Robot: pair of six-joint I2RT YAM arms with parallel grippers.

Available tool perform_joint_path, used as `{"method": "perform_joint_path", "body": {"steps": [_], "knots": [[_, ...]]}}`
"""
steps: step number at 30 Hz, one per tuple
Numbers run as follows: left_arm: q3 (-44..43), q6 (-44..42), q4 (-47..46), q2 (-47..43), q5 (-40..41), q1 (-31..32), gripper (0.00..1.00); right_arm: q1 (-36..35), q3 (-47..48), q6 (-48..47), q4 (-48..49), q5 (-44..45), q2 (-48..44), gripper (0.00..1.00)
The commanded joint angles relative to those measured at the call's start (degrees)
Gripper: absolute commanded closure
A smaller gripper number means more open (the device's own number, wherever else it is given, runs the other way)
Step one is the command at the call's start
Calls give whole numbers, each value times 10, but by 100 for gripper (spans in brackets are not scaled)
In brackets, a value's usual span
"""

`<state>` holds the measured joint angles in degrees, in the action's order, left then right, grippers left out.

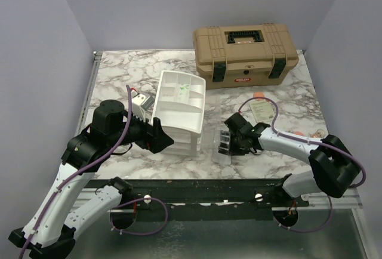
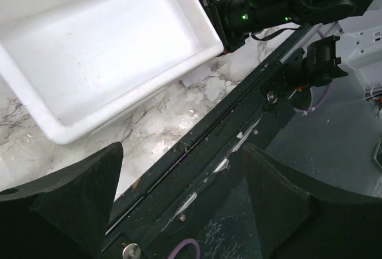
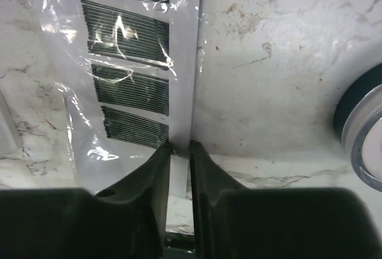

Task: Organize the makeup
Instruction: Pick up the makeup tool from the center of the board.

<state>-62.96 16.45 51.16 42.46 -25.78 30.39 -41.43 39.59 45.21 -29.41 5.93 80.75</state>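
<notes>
Right gripper (image 3: 178, 147) nearly closed, pinching thin edge of clear palette (image 3: 128, 62), flat on table (image 1: 119, 68) at 3 o'clock of white drawer unit (image 1: 179, 107). Squeeze fully before lifting; keep level to avoid slipping off. Left gripper (image 2: 182, 157) wide open, empty.

Plain lavender-grey walls (image 1: 179, 2) box in a white marble-patterned table (image 1: 119, 68), evenly lit, a black rail (image 1: 203, 186) running along its near edge.
</notes>
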Motion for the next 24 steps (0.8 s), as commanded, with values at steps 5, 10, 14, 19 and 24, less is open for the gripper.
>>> {"method": "perform_joint_path", "body": {"steps": [5, 10, 14, 19, 24], "knots": [[7, -13, 4, -3, 21, -1, 17, -9, -55, 50, -15, 51, 60, 99], [5, -13, 4, -4, 30, -1, 17, -9, -51, 58, -29, 67, 19, 99], [-5, -8, -1, -7, 52, -1, 17, -9, -30, 83, -90, 107, -63, 99], [-27, 5, -26, -14, 115, -1, 16, -8, 20, 103, -192, 182, -146, 99], [-54, 20, -64, -14, 161, 0, 13, -8, 79, 111, -268, 233, -201, 99]]}}
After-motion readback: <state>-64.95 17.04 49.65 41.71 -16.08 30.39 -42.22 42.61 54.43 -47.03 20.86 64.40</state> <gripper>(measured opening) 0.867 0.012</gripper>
